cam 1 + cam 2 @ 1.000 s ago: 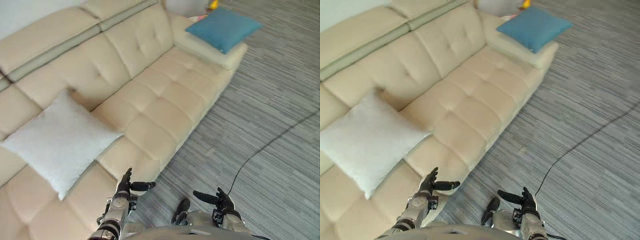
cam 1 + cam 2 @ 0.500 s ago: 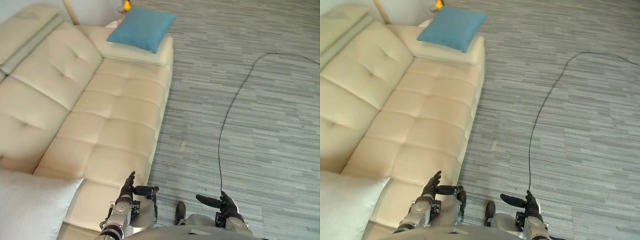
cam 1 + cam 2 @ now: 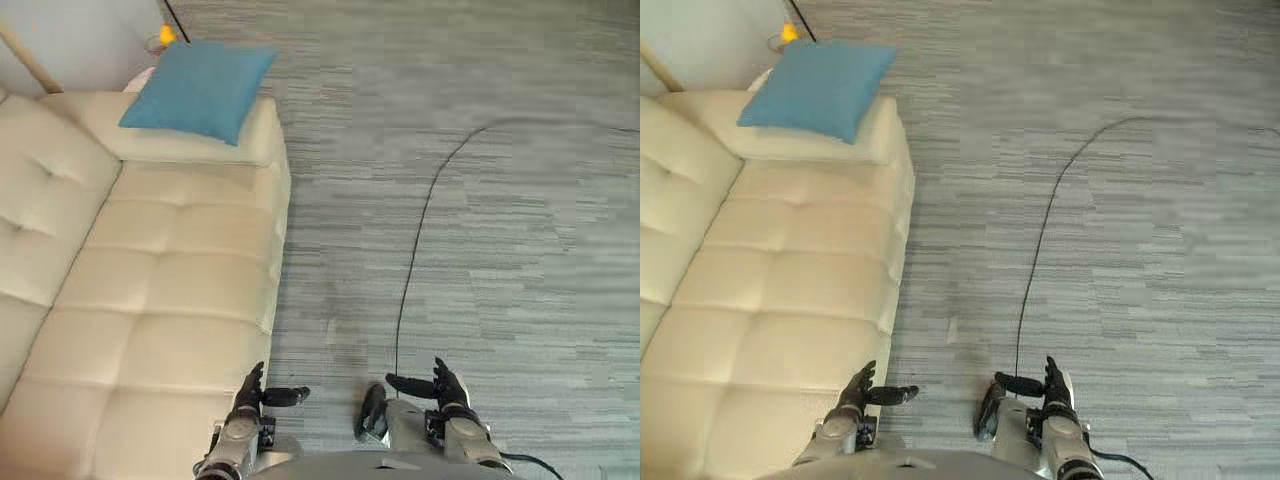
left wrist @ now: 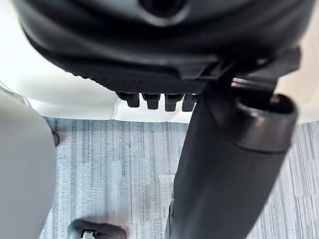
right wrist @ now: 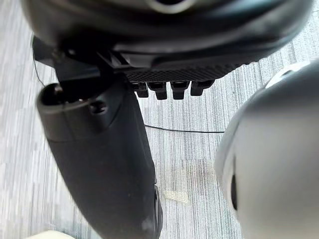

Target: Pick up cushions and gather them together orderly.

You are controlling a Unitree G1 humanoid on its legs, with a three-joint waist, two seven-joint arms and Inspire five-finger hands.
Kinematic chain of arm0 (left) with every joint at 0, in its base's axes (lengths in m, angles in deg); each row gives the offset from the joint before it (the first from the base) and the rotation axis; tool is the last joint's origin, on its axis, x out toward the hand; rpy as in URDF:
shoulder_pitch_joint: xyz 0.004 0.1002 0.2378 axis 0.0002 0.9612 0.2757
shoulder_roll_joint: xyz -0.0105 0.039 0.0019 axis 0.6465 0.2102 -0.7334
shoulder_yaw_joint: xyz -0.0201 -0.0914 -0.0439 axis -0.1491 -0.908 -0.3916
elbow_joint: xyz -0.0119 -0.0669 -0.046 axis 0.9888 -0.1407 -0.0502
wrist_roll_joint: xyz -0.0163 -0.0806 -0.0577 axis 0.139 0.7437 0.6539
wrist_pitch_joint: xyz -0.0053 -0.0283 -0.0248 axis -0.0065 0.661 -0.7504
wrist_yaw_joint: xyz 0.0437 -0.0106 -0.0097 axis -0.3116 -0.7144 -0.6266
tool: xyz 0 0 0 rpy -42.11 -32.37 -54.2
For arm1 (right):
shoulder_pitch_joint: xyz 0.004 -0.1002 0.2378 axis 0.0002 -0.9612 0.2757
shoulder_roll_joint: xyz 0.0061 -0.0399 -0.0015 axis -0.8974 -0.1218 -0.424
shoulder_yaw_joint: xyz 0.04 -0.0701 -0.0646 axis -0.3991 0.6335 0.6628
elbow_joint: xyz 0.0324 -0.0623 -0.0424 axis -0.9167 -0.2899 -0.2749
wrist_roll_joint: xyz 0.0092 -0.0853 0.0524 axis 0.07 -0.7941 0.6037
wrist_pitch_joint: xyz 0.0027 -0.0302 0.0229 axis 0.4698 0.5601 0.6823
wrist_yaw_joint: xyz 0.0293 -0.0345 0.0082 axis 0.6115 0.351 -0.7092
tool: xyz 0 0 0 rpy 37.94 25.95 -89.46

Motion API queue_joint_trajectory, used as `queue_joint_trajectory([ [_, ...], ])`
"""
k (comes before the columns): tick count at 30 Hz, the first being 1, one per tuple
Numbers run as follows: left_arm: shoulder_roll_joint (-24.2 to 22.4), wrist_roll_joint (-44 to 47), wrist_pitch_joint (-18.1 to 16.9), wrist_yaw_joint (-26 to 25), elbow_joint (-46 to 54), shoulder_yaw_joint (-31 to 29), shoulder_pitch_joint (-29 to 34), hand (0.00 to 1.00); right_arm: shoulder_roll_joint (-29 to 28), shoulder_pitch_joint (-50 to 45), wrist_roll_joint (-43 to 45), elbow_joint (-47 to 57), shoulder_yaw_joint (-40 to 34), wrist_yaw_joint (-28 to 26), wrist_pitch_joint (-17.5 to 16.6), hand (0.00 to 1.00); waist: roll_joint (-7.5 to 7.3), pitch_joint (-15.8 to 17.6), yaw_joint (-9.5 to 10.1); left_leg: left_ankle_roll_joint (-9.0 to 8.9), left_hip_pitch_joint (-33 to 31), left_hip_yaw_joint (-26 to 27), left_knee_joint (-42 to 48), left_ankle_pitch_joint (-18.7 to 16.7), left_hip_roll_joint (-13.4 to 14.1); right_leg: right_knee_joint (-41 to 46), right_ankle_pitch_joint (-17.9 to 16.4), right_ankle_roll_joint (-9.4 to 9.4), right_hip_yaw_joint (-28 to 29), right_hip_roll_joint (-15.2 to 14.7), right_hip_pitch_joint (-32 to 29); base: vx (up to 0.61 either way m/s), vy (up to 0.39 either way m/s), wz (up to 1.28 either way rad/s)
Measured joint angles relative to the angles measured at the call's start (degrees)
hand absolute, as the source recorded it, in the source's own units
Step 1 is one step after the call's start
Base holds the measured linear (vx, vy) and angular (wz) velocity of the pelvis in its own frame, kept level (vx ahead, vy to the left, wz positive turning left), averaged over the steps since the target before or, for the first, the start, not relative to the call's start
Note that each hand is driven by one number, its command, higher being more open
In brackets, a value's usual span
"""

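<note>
Closest in, the left hand [image 3: 247, 395] and the right hand [image 3: 443, 390] are held low, one on each side. Both have straight fingers with thumbs sticking out, and both hold nothing. I think they wait like this so they are ready to grab. The left hand is by the near edge of the sofa [image 3: 170, 300]. The right hand is over the grey floor [image 3: 520, 250]. The cream sofa runs away along the left. At its far end the cushion [image 3: 198, 88] lies flat on the wide arm. It is blue, square and puffy, turned a bit crooked. It is well apart from both hands. A yellow thing [image 3: 166, 34] behind it is too tiny to tell.
</note>
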Motion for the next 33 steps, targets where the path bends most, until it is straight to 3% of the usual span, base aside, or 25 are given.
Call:
queue_joint_trajectory([
  [1, 0.0, 0.0, 0.0, 0.0, -0.1, 0.1, 0.2, 1.0, 0.0, 0.2, 0.0, 0.4, 1.0, 0.1, 0.0, 1.0, 0.01, 0.0, -0.36, -0.63, 0.5, -0.2, -0.1, -0.2, 1.2, -5.6, 2.1, 0.93, 0.3, -0.1, -1.3, 0.33, -0.201, 0.14],
  [2, 0.3, 0.0, 0.0, 0.2, -0.1, 0.3, 0.3, 1.0, -0.5, -0.1, 0.0, 1.1, 2.0, 0.3, -0.1, 1.0, -0.54, -0.1, -0.51, -2.37, 1.3, -0.1, 0.0, -1.1, 1.6, -13.9, 7.5, 0.58, 0.8, 0.0, -1.5, 0.44, -0.27, -0.12],
  [3, -0.2, 0.2, 0.2, -0.3, -0.9, 0.1, 0.3, 1.0, 0.3, 0.0, -1.1, 2.0, 2.8, 1.1, -0.2, 1.0, 0.98, 0.0, 0.05, -4.58, 2.2, -0.1, 1.4, -2.4, 4.0, -15.5, 14.3, -3.67, 0.7, 2.4, -0.4, 0.35, -0.23, -0.26],
  [7, -1.9, 0.5, -0.1, -0.6, -1.0, 0.3, -0.5, 1.0, 0.5, 0.7, -4.1, 2.6, 4.5, 2.4, -0.2, 1.0, 2.96, -0.1, -0.01, -4.43, -0.3, -2.0, 6.2, -0.1, 4.6, -17.3, 11.0, -4.43, 1.4, 5.4, 2.1, 0.31, -0.291, -0.24],
  [8, -2.5, 1.0, -0.2, -0.9, -0.4, -0.1, -0.6, 1.0, 0.8, 0.6, -4.9, 2.4, 4.8, 2.5, 0.0, 1.0, 3.65, 0.0, -0.09, -4.48, -4.1, -4.4, 15.1, 0.0, 5.5, -20.0, 9.9, -3.96, 0.6, 6.6, 4.8, 0.18, -0.179, 0.27],
  [10, -3.0, 2.4, -0.3, -1.1, 1.2, -0.2, -0.6, 1.0, 1.8, 0.3, -5.6, 2.1, 5.0, 2.5, 0.1, 1.0, 5.12, 0.9, -0.03, -4.53, -12.5, -6.5, 33.6, 3.6, 8.1, -25.8, 10.2, -3.99, -1.2, 9.4, 10.4, 0.2, -0.212, 0.35],
  [12, -2.7, 2.6, -0.3, -1.2, 2.1, -0.5, -0.4, 1.0, 2.3, 0.2, -5.5, 0.9, 4.9, 2.7, 0.4, 1.0, 5.66, 1.3, 1.15, -3.46, -20.3, -4.1, 46.5, 1.1, 10.2, -29.6, 9.8, -5.02, -1.8, 11.3, 14.9, 0.25, -0.166, 0.18],
  [13, -2.2, 2.6, -0.3, -1.3, 2.4, -0.6, -0.5, 1.0, 2.2, 0.4, -5.5, 0.0, 4.8, 2.7, 0.5, 1.0, 5.23, 1.6, 1.68, -3.08, -23.4, -2.6, 47.6, -0.4, 9.3, -30.9, 9.7, -5.24, -1.7, 11.3, 16.4, 0.28, -0.099, 0.02],
  [15, -2.3, 2.7, -0.3, -1.6, 4.1, -1.8, -0.5, 1.0, 2.0, 0.6, -5.4, -0.2, 4.4, 2.7, 0.9, 1.0, 4.83, 2.2, 2.57, -2.88, -27.7, 0.2, 40.7, -2.1, 6.0, -32.7, 9.5, -5.09, -1.3, 11.0, 18.2, 0.33, -0.049, -0.08],
  [16, -2.6, 2.6, -0.3, -1.6, 4.3, -2.6, -0.4, 1.0, 2.1, 0.8, -5.4, -0.5, 3.5, 2.6, 0.9, 1.0, 4.53, 2.4, 2.89, -3.06, -28.4, 0.9, 32.1, -2.2, 3.5, -32.7, 9.5, -4.56, -1.2, 10.5, 18.5, 0.32, 0.02, -0.16],
  [17, -2.7, 2.5, -0.3, -1.5, 4.4, -2.9, -0.6, 1.0, 2.1, 1.3, -5.4, -1.3, 2.9, 2.5, 0.9, 1.0, 4.22, 2.6, 3.08, -2.81, -28.3, 1.5, 21.6, -0.9, 0.9, -32.8, 8.7, -3.99, -0.7, 9.8, 18.8, 0.27, 0.049, -0.12],
  [18, -2.7, 2.5, -0.3, -1.4, 4.4, -2.9, -0.6, 1.0, 2.1, 1.5, -5.4, -1.5, 2.8, 2.5, 0.9, 1.0, 4.15, 2.6, 3.09, -2.76, -28.1, 1.5, 19.0, -0.2, 0.3, -32.8, 8.5, -3.84, -0.7, 9.7, 18.9, 0.29, 0.082, -0.2],
  [19, -2.9, 2.2, -0.3, -0.9, 4.3, -2.9, -0.5, 1.0, 2.3, 2.3, -4.4, -2.9, 1.0, 1.9, 0.9, 1.0, 4.27, 2.6, 3.61, -2.72, -27.1, 1.5, 4.3, 5.8, -2.1, -33.1, 7.5, -2.83, 0.2, 9.6, 19.5, 0.3, 0.089, -0.3],
  [20, -3.1, 2.1, -0.4, -0.5, 4.3, -3.0, -0.4, 1.0, 2.6, 2.1, -3.0, -3.4, 0.2, 1.5, 0.8, 1.0, 4.29, 2.6, 4.53, -2.58, -25.7, 1.5, -1.2, 11.8, -2.9, -33.5, 6.9, -1.98, 1.3, 9.8, 20.7, 0.42, 0.11, -0.48],
  [21, -3.3, 1.6, -0.6, -0.5, 4.2, -3.0, -0.4, 1.0, 2.6, 1.6, -2.0, -3.5, -0.5, 1.2, 0.7, 1.0, 4.16, 2.3, 5.35, -0.53, -23.7, 1.8, -3.3, 17.1, -3.2, -34.5, 6.2, -0.88, 2.6, 9.9, 22.1, 0.44, 0.082, -0.37],
  [22, -2.7, 0.5, -0.6, 0.0, 4.2, -3.1, -0.7, 1.0, 2.1, 1.7, -1.2, -3.5, -0.9, 1.0, 0.5, 1.0, 2.79, 2.2, 5.29, 1.97, -23.3, 2.0, -2.9, 17.9, -4.1, -35.3, 5.6, 0.1, 3.0, 9.1, 23.3, 0.53, 0.06, -0.22],
  [23, -1.3, -0.4, -0.5, 0.8, 4.2, -3.2, -1.3, 1.0, 0.9, 1.5, -0.9, -3.2, -0.8, 0.8, 0.2, 1.0, -0.11, 2.1, 4.98, 2.91, -23.4, 2.7, 0.4, 14.8, -5.5, -35.8, 5.7, 0.86, 4.0, 7.3, 24.5, 0.51, 0.024, -0.04],
  [25, -1.0, -0.3, -0.3, 1.3, 3.7, -3.7, -1.5, 1.0, 0.4, 1.2, -1.0, -3.2, -0.8, 0.7, 0.1, 1.0, -1.12, 1.6, 5.04, 3.26, -23.4, 3.3, 3.5, 11.9, -5.7, -34.1, 5.4, 1.78, 5.4, 6.3, 25.0, 0.34, 0.021, -0.16],
  [26, -1.2, -0.3, -0.3, 1.4, 3.1, -4.6, -1.6, 1.0, 0.2, 1.1, -1.0, -3.2, -0.7, 0.5, 0.1, 1.0, -1.04, 1.5, 5.09, 3.17, -22.0, 4.5, 6.3, 8.2, -5.2, -26.0, 3.8, 4.35, 7.8, 5.3, 23.2, 0.33, 0.094, -0.43],
  [27, -1.3, -0.3, -0.2, 1.3, 1.7, -4.6, -1.5, 1.0, -0.1, 1.0, -1.1, -3.2, -0.7, 0.2, -0.2, 1.0, -0.69, 1.3, 4.28, 3.32, -18.7, 4.6, 7.0, 5.2, -4.9, -8.4, 3.7, 6.29, 9.7, 3.0, 17.5, 0.49, 0.158, -0.38],
  [28, -1.1, -0.3, -0.2, 1.4, 1.4, -4.5, -1.5, 1.0, -0.4, 0.7, -1.3, -3.1, -0.7, 0.0, -0.3, 1.0, -0.74, 1.4, 3.85, 3.5, -17.1, 4.6, 6.4, 4.3, -5.0, -1.1, 5.0, 8.47, 10.2, 1.5, 14.9, 0.48, 0.156, -0.16],
  [29, -0.2, -0.2, -0.1, 1.4, 0.2, -3.6, -1.4, 1.0, -0.4, 0.4, -2.0, -2.6, -0.8, -0.6, 0.1, 1.0, -1.34, 1.5, 2.78, 3.59, -12.5, 4.3, 5.7, 2.1, -5.8, 14.5, 5.1, 8.4, 10.5, -2.0, 9.4, 0.5, 0.116, 0.14],
  [30, 0.2, 0.0, 0.0, 1.2, -0.2, -2.4, -0.8, 1.0, -0.2, -0.2, -2.2, -1.8, -0.9, -0.6, 0.0, 1.0, -1.09, 1.5, 1.9, 3.49, -8.3, 3.5, 4.3, 0.8, -5.9, 18.6, 3.6, 5.56, 8.5, -4.0, 6.8, 0.43, 0.058, 0.21],
  [32, 0.1, 0.1, -0.1, 1.2, -0.2, -2.4, -0.3, 1.0, -0.2, -0.2, -2.3, -0.9, -0.6, -0.4, -0.6, 1.0, -1.1, 1.5, 1.33, 3.13, -4.1, 2.5, 1.3, 0.5, -5.5, 15.0, 2.0, 2.86, 5.7, -4.6, 4.1, 0.43, -0.005, 0.4],
  [33, -0.2, 0.1, -0.1, 1.2, -0.2, -2.4, -0.4, 1.0, -0.2, 0.4, -2.3, -0.8, -0.7, -0.6, -0.8, 1.0, -0.8, 1.4, 0.83, 3.04, -2.0, 1.0, -0.6, 0.5, -4.7, 7.7, 1.6, 2.38, 4.2, -3.7, 0.9, 0.54, -0.108, 0.68],
])
